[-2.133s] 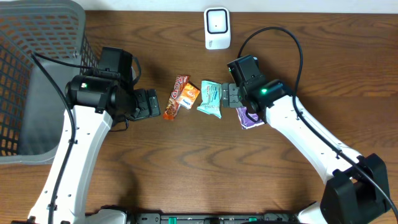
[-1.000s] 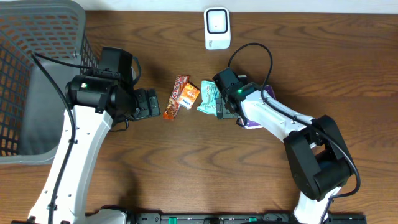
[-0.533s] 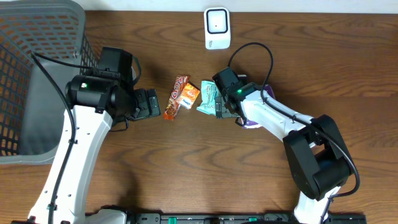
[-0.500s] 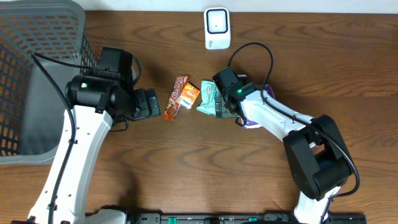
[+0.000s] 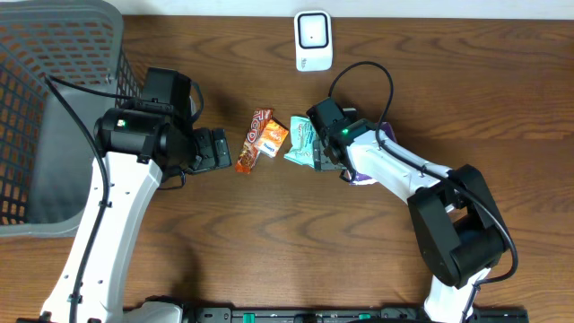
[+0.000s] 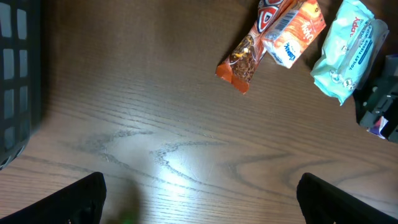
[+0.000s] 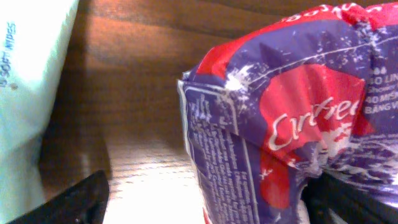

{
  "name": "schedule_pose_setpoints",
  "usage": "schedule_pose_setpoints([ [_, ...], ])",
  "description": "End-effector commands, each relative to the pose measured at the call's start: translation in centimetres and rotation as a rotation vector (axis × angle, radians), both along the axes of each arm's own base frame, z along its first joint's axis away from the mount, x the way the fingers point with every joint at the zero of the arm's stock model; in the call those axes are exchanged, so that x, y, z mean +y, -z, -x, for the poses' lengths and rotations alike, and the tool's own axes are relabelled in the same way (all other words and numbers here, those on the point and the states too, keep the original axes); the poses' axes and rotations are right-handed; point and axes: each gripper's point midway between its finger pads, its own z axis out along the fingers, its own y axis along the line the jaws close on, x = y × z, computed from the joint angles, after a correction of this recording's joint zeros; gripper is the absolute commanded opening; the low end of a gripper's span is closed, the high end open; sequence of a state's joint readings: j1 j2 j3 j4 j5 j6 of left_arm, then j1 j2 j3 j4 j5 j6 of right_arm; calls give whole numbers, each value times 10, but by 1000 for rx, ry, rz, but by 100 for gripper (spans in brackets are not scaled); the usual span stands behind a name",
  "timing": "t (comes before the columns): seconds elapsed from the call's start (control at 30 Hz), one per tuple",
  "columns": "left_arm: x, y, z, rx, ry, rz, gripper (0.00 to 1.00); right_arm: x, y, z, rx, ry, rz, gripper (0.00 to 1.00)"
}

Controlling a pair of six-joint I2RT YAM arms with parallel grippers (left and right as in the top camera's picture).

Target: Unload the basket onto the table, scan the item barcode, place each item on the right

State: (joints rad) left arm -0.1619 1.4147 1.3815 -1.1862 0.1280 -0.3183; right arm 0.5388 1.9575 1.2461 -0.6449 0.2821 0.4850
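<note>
Seen from above, two white robot arms reach over one dark brown worktop (image 5: 269, 251) with a wood grain. Four small packets lie in a loose row near its middle.

Take the pale teal wipes pack (image 5: 302, 144) as your marker. It is a soft, plump plastic pillow with crimped ends.
- **Just left of it:** one glossy orange packet (image 5: 272, 136), roughly square.
- **Further left:** one long, narrow brown and red bar wrapper (image 5: 255, 139), lying tilted and touching the orange packet.
- **Just right of it:** one purple packet (image 5: 363, 172) of crinkled film, with a red patch and white script lettering. From above, the right arm hides most of it.
- **Beyond it, near the worktop's far edge:** one white scanner (image 5: 313, 40), a rounded plastic box with a rounded square window on its face.
- **Well to its left:** one grey basket (image 5: 54, 54) of open plastic mesh.

Your right fingers (image 5: 330, 160) are down at the worktop, just right of the wipes pack. They are spread wide, one on each side of the purple packet's end. The finger nearer the wipes pack stands clear of the packet, with bare wood between them. You cannot tell whether the other finger touches it. Nothing is clamped.

Your left fingers (image 5: 224, 150) hover just left of the bar wrapper. They are spread as wide as they go, with only bare wood between them.
</note>
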Motion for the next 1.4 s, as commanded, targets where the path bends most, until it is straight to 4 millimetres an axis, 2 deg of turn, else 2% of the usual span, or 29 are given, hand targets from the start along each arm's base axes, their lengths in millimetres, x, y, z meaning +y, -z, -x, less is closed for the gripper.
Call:
schedule_pose_setpoints([
  [0.0, 1, 1, 0, 8, -13, -4, 98, -6, 12, 4, 52, -31, 50, 71],
  [0.03, 1, 1, 0, 8, -13, -4, 98, -7, 10, 3, 53, -38, 64, 56],
  [0.13, 1, 1, 0, 9, -13, -4, 98, -10, 6, 2, 54, -46, 84, 21],
  [0.17, 1, 1, 0, 8, -13, -4, 98, -10, 6, 3, 56, -48, 85, 7],
  [0.2, 1, 1, 0, 9, -13, -4, 98, -10, 6, 3, 57, -48, 84, 1],
  [0.33, 1, 1, 0, 8, -13, -4, 98, 2, 3, 4, 78, -58, 21, 1],
  [0.4, 1, 1, 0, 8, -13, -4, 98, 10, -8, 0, 83, -61, -35, 1],
  [0.5, 1, 1, 0, 8, -13, -4, 98, 29, -37, -11, 90, -94, -180, 1],
  [0.63, 1, 1, 0, 8, -13, -4, 98, 58, -90, -26, 106, -214, -455, 1],
  [0.7, 1, 1, 0, 8, -13, -4, 98, 65, -110, -29, 123, -254, -584, 1],
  [0.8, 1, 1, 0, 8, -13, -4, 98, 66, -130, -29, 154, -290, -789, 1],
  [0.93, 1, 1, 0, 8, -13, -4, 98, 48, -125, -24, 234, -225, -959, 1],
  [1.1, 1, 1, 0, 8, -13, -4, 98, 34, -107, -15, 290, -176, -1201, 1],
  [1.17, 1, 1, 0, 8, -13, -4, 98, 23, -96, -14, 292, -114, -1247, 1],
  [1.23, 1, 1, 0, 8, -13, -4, 98, 2, -80, -18, 282, -30, -1208, 1],
  [1.33, 1, 1, 0, 8, -13, -4, 98, -37, -48, -21, 265, 101, -1010, 2],
  [1.37, 1, 1, 0, 8, -13, -4, 98, -49, -41, -21, 263, 135, -945, 9],
])
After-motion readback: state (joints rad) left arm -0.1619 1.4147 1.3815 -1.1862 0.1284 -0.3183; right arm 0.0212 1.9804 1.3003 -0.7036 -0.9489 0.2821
